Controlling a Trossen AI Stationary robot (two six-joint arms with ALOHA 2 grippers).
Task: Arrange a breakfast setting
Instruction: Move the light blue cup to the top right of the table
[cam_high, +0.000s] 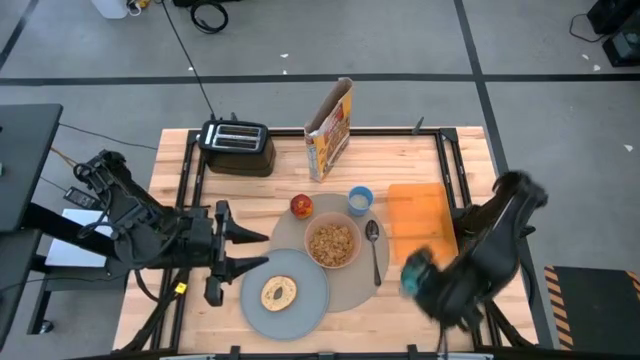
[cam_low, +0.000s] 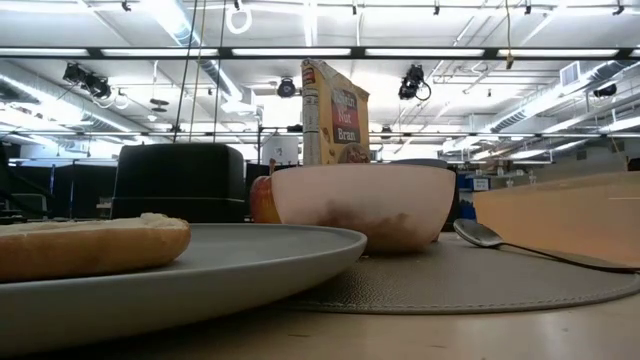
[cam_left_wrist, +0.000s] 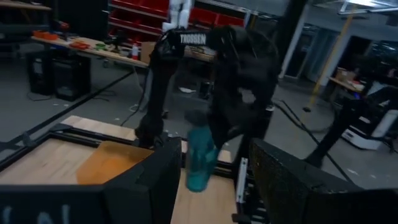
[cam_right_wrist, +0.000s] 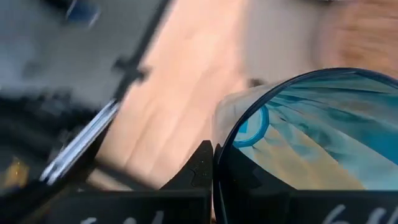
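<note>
On the round tan placemat (cam_high: 352, 292) stand the pink bowl (cam_high: 332, 243) of cereal, the metal spoon (cam_high: 374, 250), the light-blue cup (cam_high: 360, 200) and the red apple (cam_high: 302, 206). The grey plate (cam_high: 300, 305) with the bagel (cam_high: 278, 293) overlaps the mat's near left. The yellow cereal box (cam_high: 330, 128) stands upright at the far edge. My left gripper (cam_high: 248, 250) is open and empty, just left of the plate. My right gripper (cam_high: 430, 285) is shut on a teal see-through cup (cam_high: 415, 270) near the table's near right. My right gripper holds the teal cup lifted clear of the table. One finger (cam_right_wrist: 200, 167) lies against the outside of the cup's wall, just below the rim (cam_right_wrist: 231, 127). The other finger is in view too. The cup's open mouth is turned toward the wrist.
A black toaster (cam_high: 238, 147) stands at the far left. An orange bin lies right of the mat, just beyond my right gripper. Black frame rails run along the table's left and right sides. Bare wood shows at the near right.
</note>
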